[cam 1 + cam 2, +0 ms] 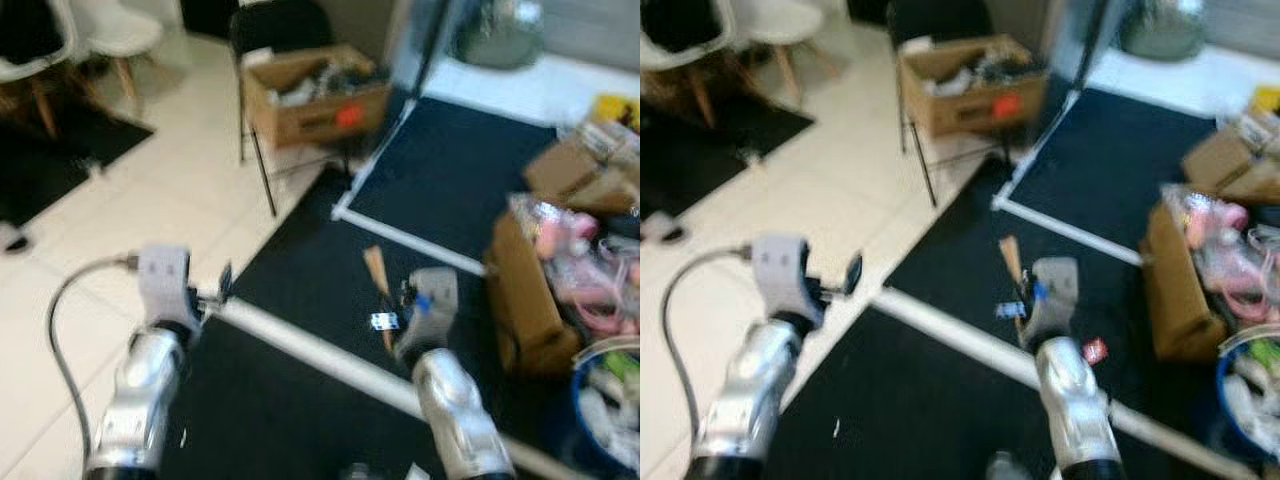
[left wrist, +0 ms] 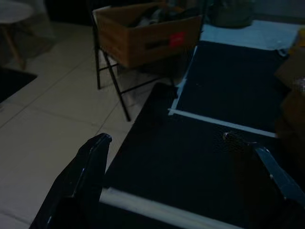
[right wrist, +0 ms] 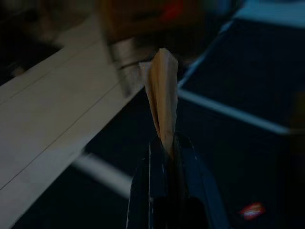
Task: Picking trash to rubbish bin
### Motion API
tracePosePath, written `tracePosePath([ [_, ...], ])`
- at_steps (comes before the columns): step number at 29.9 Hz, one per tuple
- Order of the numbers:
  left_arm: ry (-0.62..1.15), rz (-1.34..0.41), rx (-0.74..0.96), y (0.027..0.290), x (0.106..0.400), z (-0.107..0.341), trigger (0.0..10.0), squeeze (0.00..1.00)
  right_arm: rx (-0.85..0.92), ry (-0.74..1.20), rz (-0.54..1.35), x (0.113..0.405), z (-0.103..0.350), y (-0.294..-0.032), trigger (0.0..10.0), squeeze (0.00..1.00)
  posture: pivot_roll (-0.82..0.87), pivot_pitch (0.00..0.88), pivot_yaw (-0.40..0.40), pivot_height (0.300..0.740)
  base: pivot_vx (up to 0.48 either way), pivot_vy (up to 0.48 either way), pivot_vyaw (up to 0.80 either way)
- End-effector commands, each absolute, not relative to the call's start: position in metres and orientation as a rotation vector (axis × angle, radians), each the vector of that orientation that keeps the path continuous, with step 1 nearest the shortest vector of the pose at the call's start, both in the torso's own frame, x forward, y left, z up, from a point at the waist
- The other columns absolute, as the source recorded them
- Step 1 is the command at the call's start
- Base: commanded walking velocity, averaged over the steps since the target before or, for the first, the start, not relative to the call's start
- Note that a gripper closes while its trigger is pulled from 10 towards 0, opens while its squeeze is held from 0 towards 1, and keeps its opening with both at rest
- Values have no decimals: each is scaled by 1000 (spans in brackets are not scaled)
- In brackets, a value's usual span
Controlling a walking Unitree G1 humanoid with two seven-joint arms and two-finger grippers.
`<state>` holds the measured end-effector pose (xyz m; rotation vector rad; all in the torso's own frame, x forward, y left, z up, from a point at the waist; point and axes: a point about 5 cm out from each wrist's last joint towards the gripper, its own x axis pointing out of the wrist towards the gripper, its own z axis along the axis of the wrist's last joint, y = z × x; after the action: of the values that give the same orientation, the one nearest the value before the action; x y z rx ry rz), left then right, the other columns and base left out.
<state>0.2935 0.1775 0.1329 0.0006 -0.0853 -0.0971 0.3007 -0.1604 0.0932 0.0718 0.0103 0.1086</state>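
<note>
The right hand was clamped tight on a strip of tan paper or card, the two black fingers pressed together on its lower end so that the rest stood out beyond the tips. From the head cameras the same strip stuck out ahead of the right wrist, held up over the dark mat near the white tape line that crossed it. The pick-up looked done; what was in hand, by my reckoning, was the carrying.

The left hand was raised over the edge of the mat where the pale tiled floor began, its fingers spread wide with nothing between them.

I could not tell for certain which container was the rubbish bin. A blue tub stuffed with wrappers stood at the near right, beside a brown box of pink packaging, and another cardboard box sat farther off on a black frame. A small red scrap lay on the mat to the right of the right arm.

The next move would need the robot to turn towards the bin, bring the strip over its mouth, and only then let go.
</note>
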Motion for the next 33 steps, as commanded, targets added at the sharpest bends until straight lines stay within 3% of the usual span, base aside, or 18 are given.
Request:
tracePosePath([
  [1,-41,-81,-7,181,288,122,10000,0,69,51,93,295,80,-162,10000,0,57,147,4,740,0,0,-800],
  [23,-19,-34,-12,189,283,116,10000,0,66,79,82,299,70,-165,10000,0,72,146,6,740,0,0,-800],
  [26,-30,-21,-22,188,283,116,10000,0,88,133,218,295,63,-154,10000,0,65,146,8,740,0,0,-160],
  [33,-44,-15,-39,188,279,115,10000,0,93,141,302,291,62,-146,10000,0,63,127,8,740,0,0,0],
])
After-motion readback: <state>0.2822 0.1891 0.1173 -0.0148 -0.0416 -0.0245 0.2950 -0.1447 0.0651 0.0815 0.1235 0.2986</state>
